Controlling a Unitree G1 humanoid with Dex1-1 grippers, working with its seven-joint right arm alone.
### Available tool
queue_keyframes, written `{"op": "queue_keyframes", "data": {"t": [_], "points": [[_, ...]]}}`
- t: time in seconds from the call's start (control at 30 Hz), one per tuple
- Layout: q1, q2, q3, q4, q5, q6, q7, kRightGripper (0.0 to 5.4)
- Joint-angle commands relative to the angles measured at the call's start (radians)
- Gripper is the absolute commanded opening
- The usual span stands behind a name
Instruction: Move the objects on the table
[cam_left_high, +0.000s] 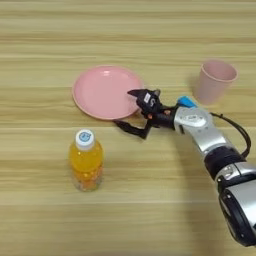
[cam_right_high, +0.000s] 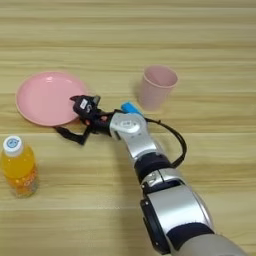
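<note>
The wide pink plate (cam_left_high: 102, 90) lies flat on the wooden table (cam_left_high: 50, 40), left of centre. My right gripper (cam_left_high: 127, 108) is open at the plate's right front rim. Its upper black finger (cam_left_high: 135, 93) reaches over the rim and its lower finger (cam_left_high: 122, 124) rests on the table just in front of the plate. The pale pink cup (cam_left_high: 215, 80) stands upright to the right, behind my forearm (cam_left_high: 200, 127). The orange-drink bottle (cam_left_high: 86, 160) with its white cap stands upright in front of the plate, apart from the gripper.
A black cable (cam_left_high: 239, 135) loops off the forearm towards the right edge. A small blue block lies on the table behind the wrist, near the cup's base.
</note>
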Motion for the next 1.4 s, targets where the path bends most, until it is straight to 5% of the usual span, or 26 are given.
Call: {"op": "queue_keyframes", "data": {"t": [0.03,0.3,0.7,1.03,1.4], "points": [[-0.044,-0.027,-0.021,-0.098,0.048,-0.011,0.035,5.37],[0.001,-0.039,-0.022,-0.2,0.096,-0.01,0.145,5.37],[0.046,-0.091,-0.143,-0.474,0.32,0.133,0.25,5.37],[0.059,-0.186,-0.286,-0.646,0.445,0.259,0.194,5.37],[-0.039,-0.31,-0.448,-0.437,0.464,0.243,0.099,5.37]]}}
